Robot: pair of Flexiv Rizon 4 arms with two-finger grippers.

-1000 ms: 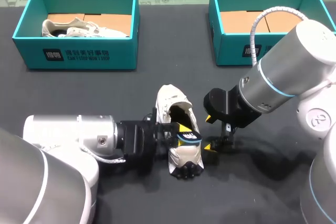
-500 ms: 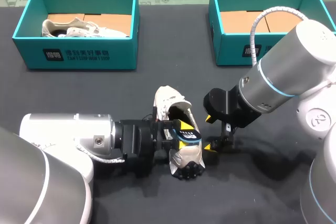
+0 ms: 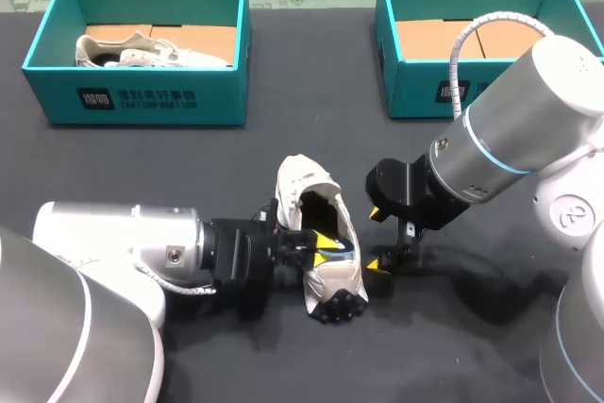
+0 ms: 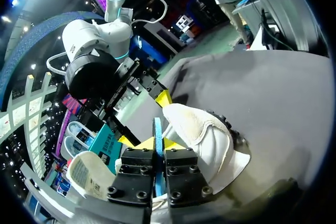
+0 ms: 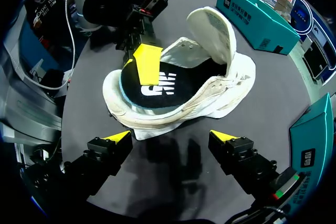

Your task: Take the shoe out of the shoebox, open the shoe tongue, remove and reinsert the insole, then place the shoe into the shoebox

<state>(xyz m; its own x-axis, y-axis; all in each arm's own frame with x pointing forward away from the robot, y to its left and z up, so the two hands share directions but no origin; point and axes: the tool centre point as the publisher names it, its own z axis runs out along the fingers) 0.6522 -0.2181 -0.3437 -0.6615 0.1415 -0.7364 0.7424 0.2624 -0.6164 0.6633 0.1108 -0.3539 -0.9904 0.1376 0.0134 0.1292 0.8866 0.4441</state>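
A white shoe (image 3: 319,219) stands upright on the dark table, tongue folded back (image 5: 212,30). Its black insole (image 5: 157,90) with a blue edge (image 4: 157,129) sits in the heel opening. My left gripper (image 3: 326,241) comes in from the left and is shut on the insole's heel end (image 3: 340,245), one yellow fingertip (image 5: 147,64) lying on top of it. My right gripper (image 3: 379,237) stands open just right of the shoe, low over the table, with nothing between its fingers (image 5: 171,136).
A teal shoebox (image 3: 142,106) at the back left holds a second white shoe (image 3: 151,52). Another teal shoebox (image 3: 415,92) at the back right shows only its cardboard floor. Bare dark table lies in front of the shoe.
My left gripper's fingers closed onto the insole's heel end, which now sits lower in the shoe. The left arm drew back slightly leftward. The right arm kept still.
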